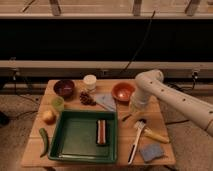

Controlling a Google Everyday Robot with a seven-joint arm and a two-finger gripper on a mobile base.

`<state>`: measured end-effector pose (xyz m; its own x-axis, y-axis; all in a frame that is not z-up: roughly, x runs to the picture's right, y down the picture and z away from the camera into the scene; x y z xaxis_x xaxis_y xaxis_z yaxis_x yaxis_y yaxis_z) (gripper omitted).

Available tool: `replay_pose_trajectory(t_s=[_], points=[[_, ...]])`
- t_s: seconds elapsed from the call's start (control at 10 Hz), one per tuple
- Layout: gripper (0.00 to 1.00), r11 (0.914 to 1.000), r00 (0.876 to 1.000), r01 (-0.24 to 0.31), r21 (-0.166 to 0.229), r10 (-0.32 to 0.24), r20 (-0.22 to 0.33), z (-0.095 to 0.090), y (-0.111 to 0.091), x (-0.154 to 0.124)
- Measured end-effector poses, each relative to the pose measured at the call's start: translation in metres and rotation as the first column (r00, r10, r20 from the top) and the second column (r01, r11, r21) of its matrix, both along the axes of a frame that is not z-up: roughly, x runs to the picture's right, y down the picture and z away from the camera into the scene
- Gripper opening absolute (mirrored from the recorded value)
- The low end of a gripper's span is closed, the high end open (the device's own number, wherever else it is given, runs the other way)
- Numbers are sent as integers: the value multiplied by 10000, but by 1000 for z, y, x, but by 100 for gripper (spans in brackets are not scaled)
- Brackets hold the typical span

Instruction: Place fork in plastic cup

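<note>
Gripper (136,108) beside the orange bowl (123,91), my jaws shut, though whether the fork (126,118) is held between them cannot be told; if it is, I can carry it to the plastic cup (58,103).

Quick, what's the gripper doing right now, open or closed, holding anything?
Gripper: closed, low beside the green tray's right edge, in front of the orange bowl; whether it holds anything cannot be told.
</note>
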<state>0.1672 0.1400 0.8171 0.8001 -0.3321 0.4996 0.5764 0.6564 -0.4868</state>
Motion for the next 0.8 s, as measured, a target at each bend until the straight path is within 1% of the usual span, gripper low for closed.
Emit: replay_pose_trajectory(t_s=[0.2, 0.5, 0.6, 0.8], points=[[0, 9992, 9993, -228, -314, 237, 275, -16, -10, -4], [0, 9960, 9955, -210, -863, 289, 907, -50, -18, -39], [0, 9942, 9928, -207, -1057, 328, 1149, -67, -23, -50], [0, 9914, 9867, -106, -1304, 315, 1592, -98, -28, -71]])
